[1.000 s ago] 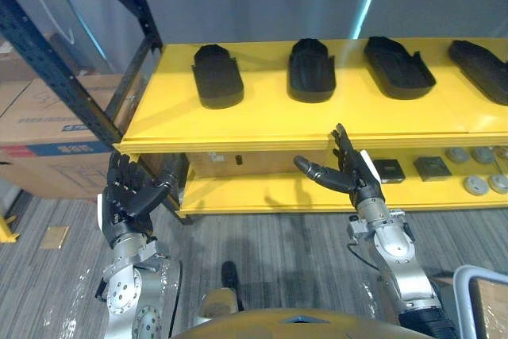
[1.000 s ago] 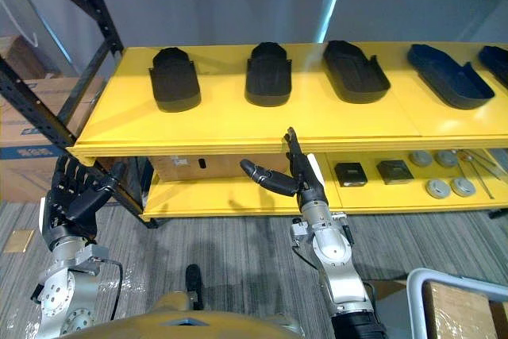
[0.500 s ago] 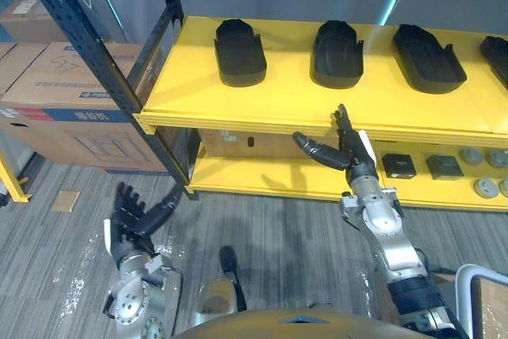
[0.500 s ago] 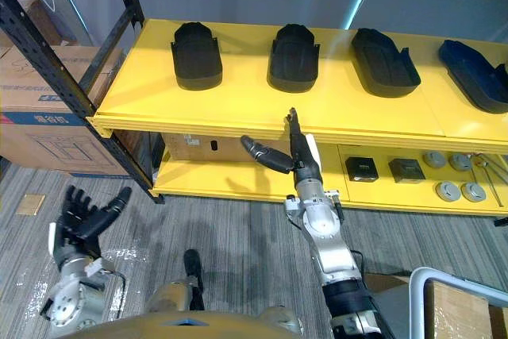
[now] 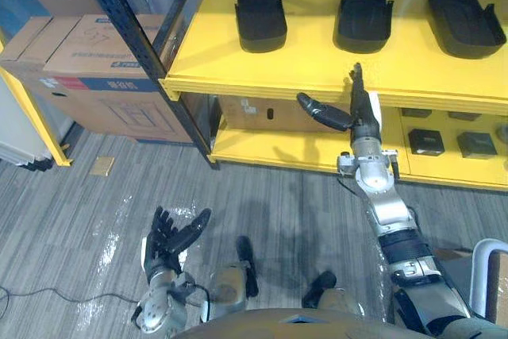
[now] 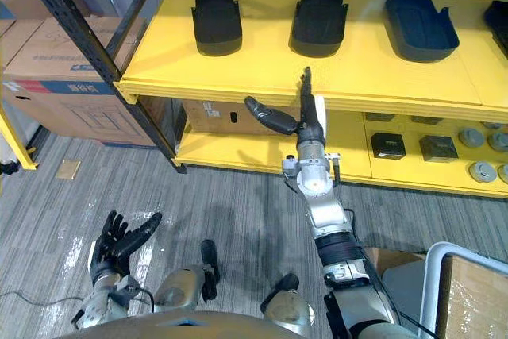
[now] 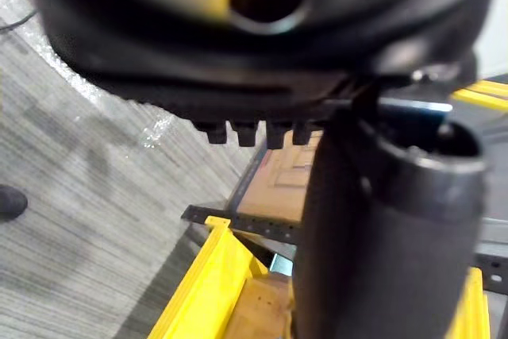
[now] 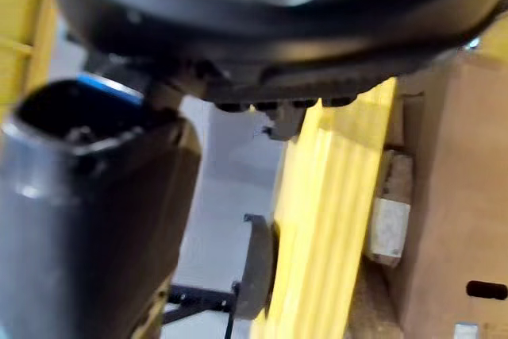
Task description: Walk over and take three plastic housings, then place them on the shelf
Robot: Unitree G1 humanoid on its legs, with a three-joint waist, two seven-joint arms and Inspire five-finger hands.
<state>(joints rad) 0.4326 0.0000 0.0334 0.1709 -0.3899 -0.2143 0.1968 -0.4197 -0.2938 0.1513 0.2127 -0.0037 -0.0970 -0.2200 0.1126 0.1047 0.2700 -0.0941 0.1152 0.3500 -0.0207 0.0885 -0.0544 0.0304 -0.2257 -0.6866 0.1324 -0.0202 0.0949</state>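
Facing the long yellow metal shelf (image 5: 262, 65) now. Spotting three black moulded plastic housings (image 5: 261, 5) up on its top deck, spaced in a row and well apart, presumably to leave room for fingers around each. Holding the dark right hand (image 5: 359, 121) raised at the shelf's front lip, fingers straight, thumb splayed, gripping nothing. Dangling the dark left hand (image 5: 167, 244) low over the grey carpet (image 5: 79, 220), fingers fanned wide, empty too. Looks like placement not begun.

Matt black plastic housings (image 5: 261, 17) sit on a smooth, glossy yellow shelf (image 5: 317, 61) above grey carpet (image 5: 95, 220).
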